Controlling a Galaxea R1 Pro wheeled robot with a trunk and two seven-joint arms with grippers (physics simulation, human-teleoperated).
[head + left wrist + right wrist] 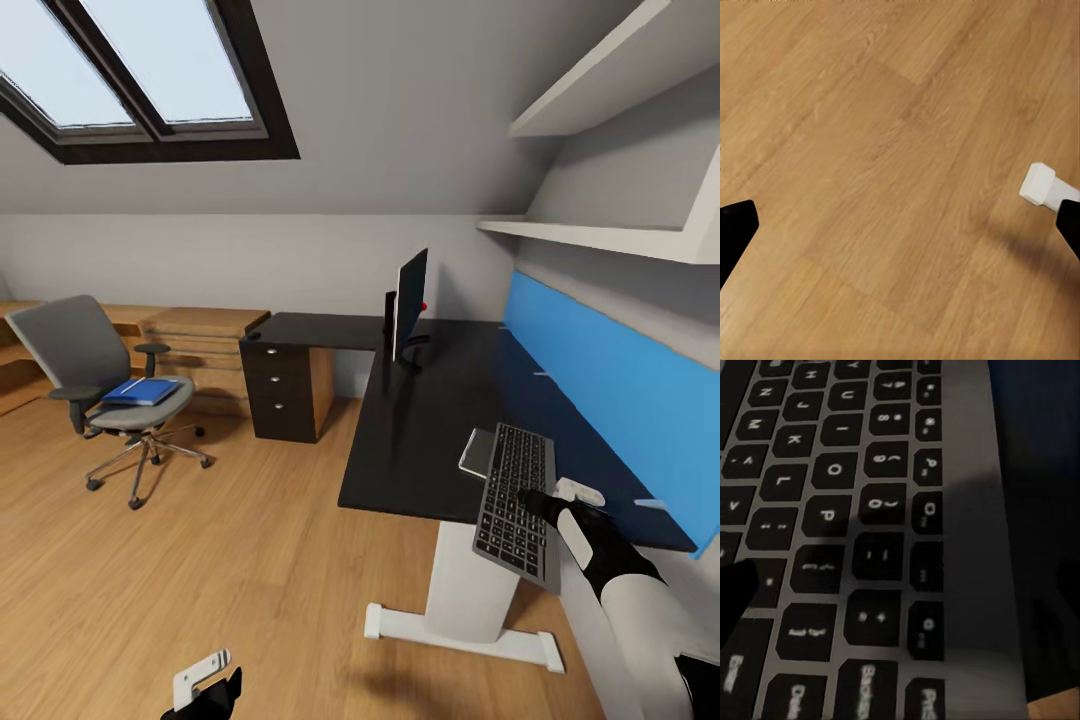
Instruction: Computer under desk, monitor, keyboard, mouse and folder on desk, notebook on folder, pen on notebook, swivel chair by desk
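The keyboard (515,500) lies on the black desk (430,420), its near end hanging over the front edge. My right gripper (558,496) is open over its right edge, with one finger (735,592) on the keys (832,510). A greyish notebook (474,452) pokes out from under the keyboard's far corner. The monitor (410,300) stands edge-on further back on the desk. The blue folder (140,390) rests on the seat of the grey swivel chair (75,350) at the left. My left gripper (205,685) hangs open low over the wooden floor (870,150). The computer, mouse and pen are out of view.
A black drawer unit (285,385) stands under the desk's far wing, with low wooden shelving (190,335) beside it. The blue panel (610,390) backs the desk, and white wall shelves (600,235) hang above. The white pedestal foot (460,630) sits on the floor.
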